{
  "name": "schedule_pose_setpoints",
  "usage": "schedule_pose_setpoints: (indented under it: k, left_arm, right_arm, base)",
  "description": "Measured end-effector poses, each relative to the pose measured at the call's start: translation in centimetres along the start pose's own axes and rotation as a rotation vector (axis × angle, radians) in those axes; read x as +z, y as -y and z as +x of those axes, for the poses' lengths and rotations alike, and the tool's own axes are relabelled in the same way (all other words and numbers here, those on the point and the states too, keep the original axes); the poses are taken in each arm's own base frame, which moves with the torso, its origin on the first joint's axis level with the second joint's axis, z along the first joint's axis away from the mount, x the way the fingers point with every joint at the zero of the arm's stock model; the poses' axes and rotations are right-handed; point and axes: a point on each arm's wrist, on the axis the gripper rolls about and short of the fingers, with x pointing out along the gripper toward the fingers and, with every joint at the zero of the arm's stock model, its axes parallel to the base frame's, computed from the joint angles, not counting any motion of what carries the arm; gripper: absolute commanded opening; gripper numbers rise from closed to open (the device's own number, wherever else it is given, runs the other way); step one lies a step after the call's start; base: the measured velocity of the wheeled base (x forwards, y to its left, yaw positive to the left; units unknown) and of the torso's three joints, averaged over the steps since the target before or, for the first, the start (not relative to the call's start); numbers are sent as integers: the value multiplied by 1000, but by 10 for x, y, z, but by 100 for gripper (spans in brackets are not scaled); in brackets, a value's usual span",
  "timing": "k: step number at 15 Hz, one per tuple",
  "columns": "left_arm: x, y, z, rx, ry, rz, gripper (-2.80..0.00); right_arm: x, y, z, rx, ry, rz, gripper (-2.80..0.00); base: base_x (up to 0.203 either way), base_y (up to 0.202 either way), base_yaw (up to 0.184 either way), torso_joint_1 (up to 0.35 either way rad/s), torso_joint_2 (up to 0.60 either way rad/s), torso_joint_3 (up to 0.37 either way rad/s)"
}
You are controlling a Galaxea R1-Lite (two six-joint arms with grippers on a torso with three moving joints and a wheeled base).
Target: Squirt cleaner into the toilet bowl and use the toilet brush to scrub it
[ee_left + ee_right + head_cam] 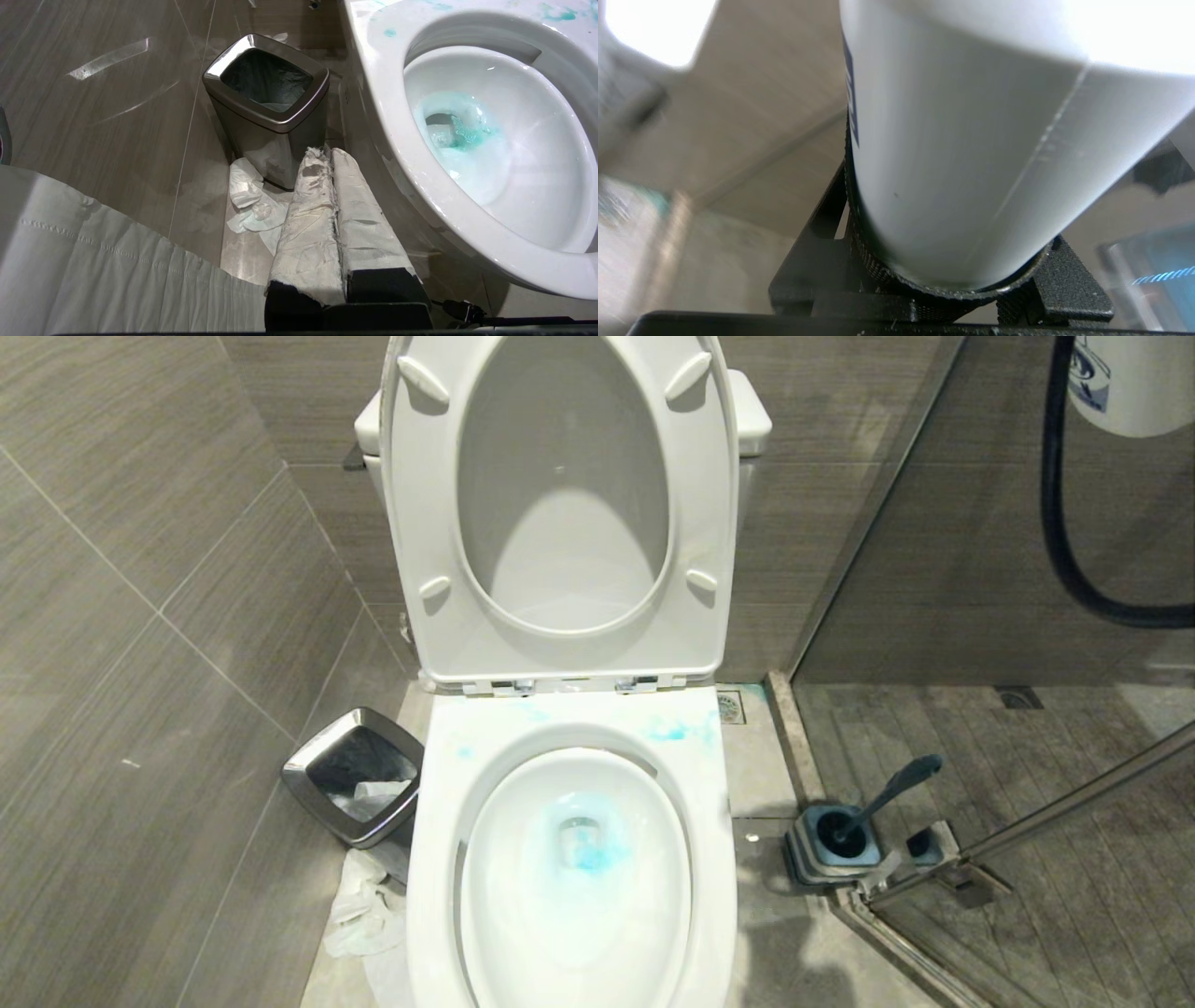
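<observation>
1. Plainly, the toilet bowl [574, 868] is the largest thing, white and glossy, sitting low in the middle of the head view with its seat and lid [560, 513] raised against the tank. Blue smears mark its rim near the hinges, and a blue patch lies around the drain at the bottom of the basin.
2. The walls are grey-brown tile with a streaked grain; the floor beside the toilet is pale tile, and a glass shower partition [980, 523] stands to the right with darker slatted flooring behind it.
3. The waste bin [355, 775], square with a steel rim, stands on the floor just left of the bowl, with crumpled white paper [364, 905] lying on the floor in front of it.
4. The cleaner bottle [971, 154] is gripped by the right gripper [943, 284], whose dark textured jaws curve around the white body. In the head view only its lower end with a bit of blue label shows at the top right corner [1134, 383], well apart from the bowl and high above the brush.
5. The toilet brush [882, 798] stands tilted in its square blue-and-grey holder [831, 845] on the floor right of the bowl, at the foot of the glass partition.
6. The left gripper [334, 158] is closed, its two paper-wrapped fingers [308, 224] pressed together and empty, hanging between the bin and the bowl's outer side.
</observation>
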Motion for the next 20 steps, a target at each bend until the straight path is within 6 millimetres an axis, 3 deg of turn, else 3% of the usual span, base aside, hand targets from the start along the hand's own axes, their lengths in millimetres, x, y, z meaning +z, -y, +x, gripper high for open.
schedule_pose_setpoints:
  k: [4, 7, 12, 17, 20]
  left_arm:
    - [0, 0, 0, 0, 0, 0, -280]
    - [0, 0, 0, 0, 0, 0, -280]
    - [0, 0, 0, 0, 0, 0, -280]
    - [0, 0, 0, 0, 0, 0, -280]
    - [0, 0, 0, 0, 0, 0, -280]
  right_arm:
    - [-49, 11, 33, 210, 88, -61, -280]
    - [-86, 21, 40, 499, 90, 168, -280]
    - [-98, 40, 31, 548, -48, 699, -280]
    - [-111, 34, 27, 513, -155, 815, -280]
    - [-120, 23, 24, 482, -220, 792, -280]
  base:
    - [0, 0, 0, 0, 0, 0]
    - [0, 0, 0, 0, 0, 0]
    - [0, 0, 0, 0, 0, 0]
    - [0, 0, 0, 0, 0, 0]
    - [0, 0, 0, 0, 0, 0]
